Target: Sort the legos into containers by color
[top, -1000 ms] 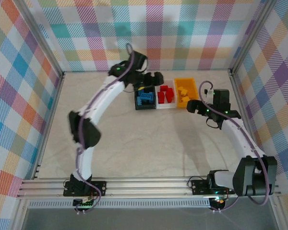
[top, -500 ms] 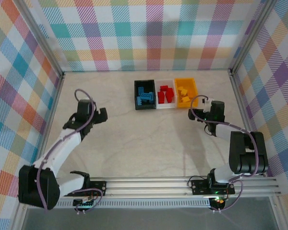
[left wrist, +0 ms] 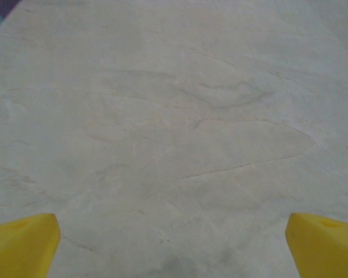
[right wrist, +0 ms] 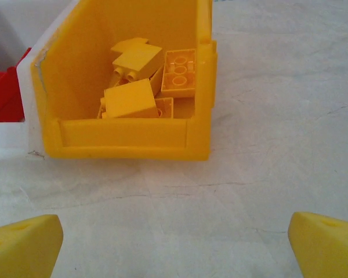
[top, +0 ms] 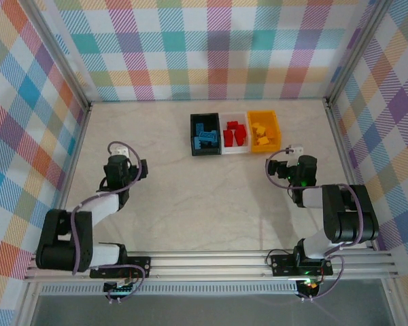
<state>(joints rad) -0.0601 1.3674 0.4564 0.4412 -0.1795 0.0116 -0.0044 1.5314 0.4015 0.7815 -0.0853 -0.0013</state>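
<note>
Blue bricks [top: 205,138] lie in the black bin [top: 206,153], red bricks [top: 235,133] in the white bin [top: 235,151] and yellow bricks [right wrist: 130,98] in the yellow bin [right wrist: 122,140]. The left fingers [left wrist: 20,246] and right fingers [right wrist: 23,246] are spread wide above the bench [top: 211,197].

Black bin [top: 193,136], white bin [top: 234,151], orange bin [top: 278,131] in a row, legos [top: 235,133] inside each.

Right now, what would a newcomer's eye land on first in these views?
Three bins in a row at the far middle of the table: black bin holding blue legos, white bin red legos, orange bin yellow legos. The left gripper and right gripper are open and empty, the right one facing the orange bin.
</note>
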